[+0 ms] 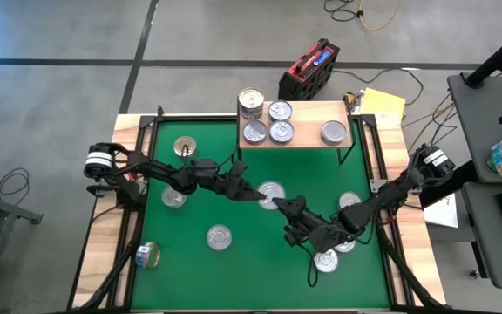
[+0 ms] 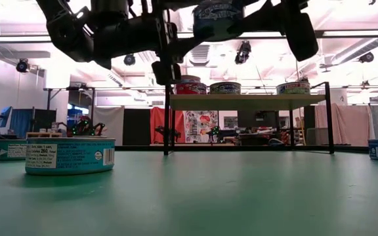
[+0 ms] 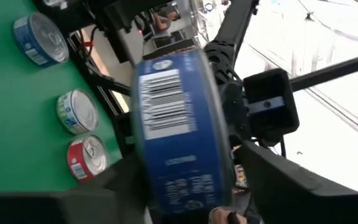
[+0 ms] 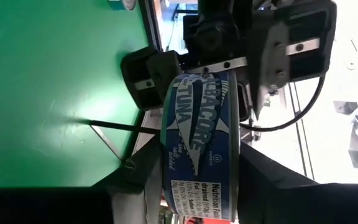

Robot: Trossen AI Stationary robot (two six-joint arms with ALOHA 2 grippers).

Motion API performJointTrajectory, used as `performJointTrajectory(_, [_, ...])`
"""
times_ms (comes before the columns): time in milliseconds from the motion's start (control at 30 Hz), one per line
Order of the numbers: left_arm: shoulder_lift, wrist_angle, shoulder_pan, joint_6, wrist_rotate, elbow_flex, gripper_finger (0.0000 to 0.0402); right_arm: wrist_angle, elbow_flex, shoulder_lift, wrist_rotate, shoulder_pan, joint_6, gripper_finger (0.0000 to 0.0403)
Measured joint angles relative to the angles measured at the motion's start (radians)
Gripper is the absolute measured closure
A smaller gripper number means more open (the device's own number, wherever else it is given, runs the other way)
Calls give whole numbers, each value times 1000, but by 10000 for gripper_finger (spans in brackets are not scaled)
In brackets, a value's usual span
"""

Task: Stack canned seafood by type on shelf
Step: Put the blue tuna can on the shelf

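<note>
A blue-labelled tuna can (image 1: 271,194) hangs in the air over the middle of the green mat, lid up, between my two grippers. My right gripper (image 1: 281,204) comes from the right and is shut on the can (image 4: 201,137). My left gripper (image 1: 257,193) comes from the left and is open. Its fingers (image 4: 291,43) stand above and below the same can (image 3: 179,124), with a gap showing on one side. Several cans stand on the light-wood shelf (image 1: 308,139) at the far edge, one pair stacked (image 1: 251,103). My right gripper pinches the can's two flat faces between its two fingers (image 4: 272,180), one finger on the lid and one under the bottom, beside the printed wall (image 4: 219,186). The fingers come in about level from the table's right. The can sits level, lifted clear of the mat.
Loose cans lie on the mat: a gold-topped one (image 1: 186,146), silver ones (image 1: 174,198) (image 1: 220,236), a blue one at the near left (image 1: 149,255), and three at the right (image 1: 349,202) (image 1: 327,260) (image 1: 345,242). The shelf's black legs (image 2: 167,118) stand behind the grippers.
</note>
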Motion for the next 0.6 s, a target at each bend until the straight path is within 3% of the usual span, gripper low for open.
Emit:
performJointTrajectory(100, [0, 0, 1, 32, 14, 0, 131, -6, 0, -1, -3, 0, 5, 271])
performJointTrajectory(200, [0, 2, 1, 67, 47, 8, 113, -5, 0, -12, 0, 0, 7, 271])
performJointTrajectory(600, [-11, 2, 6, 267, 51, -6, 127, -91, 0, -208, 27, 0, 119, 271])
